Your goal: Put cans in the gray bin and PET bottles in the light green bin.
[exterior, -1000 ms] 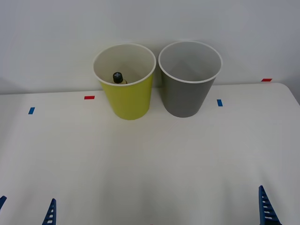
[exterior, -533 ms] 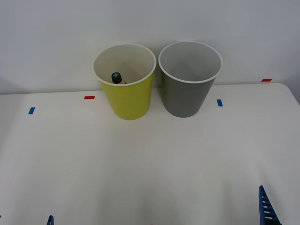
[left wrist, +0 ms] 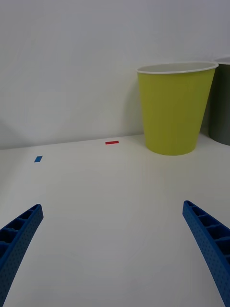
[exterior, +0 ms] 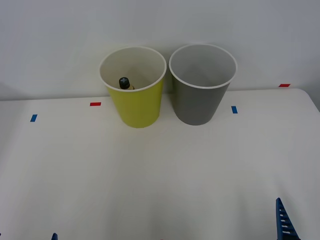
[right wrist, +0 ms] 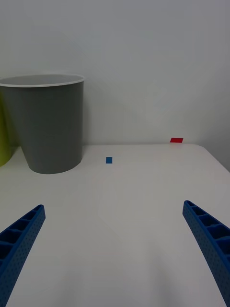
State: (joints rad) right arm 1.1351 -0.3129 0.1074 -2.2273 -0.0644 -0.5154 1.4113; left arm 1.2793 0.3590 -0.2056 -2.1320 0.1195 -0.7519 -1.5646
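Bottle in the green bin, both claws spread near the tabletop's front edge.

The bottle stands inside the green bin, leaning against the bin's left inner wall, long axis near upright, black cap up; only the cap and a sliver of yellow label show through the bin's mouth. The gray bin stands just right of the green one, the two nearly touching, both at the back of the tabletop against the wall. Red and blue tape marks lie on the tabletop beside the bins. The left claw hangs high over the tabletop, well short of the green bin, fingers spread wide with nothing between them. The right claw hangs likewise short of the gray bin, fingers also spread and empty.
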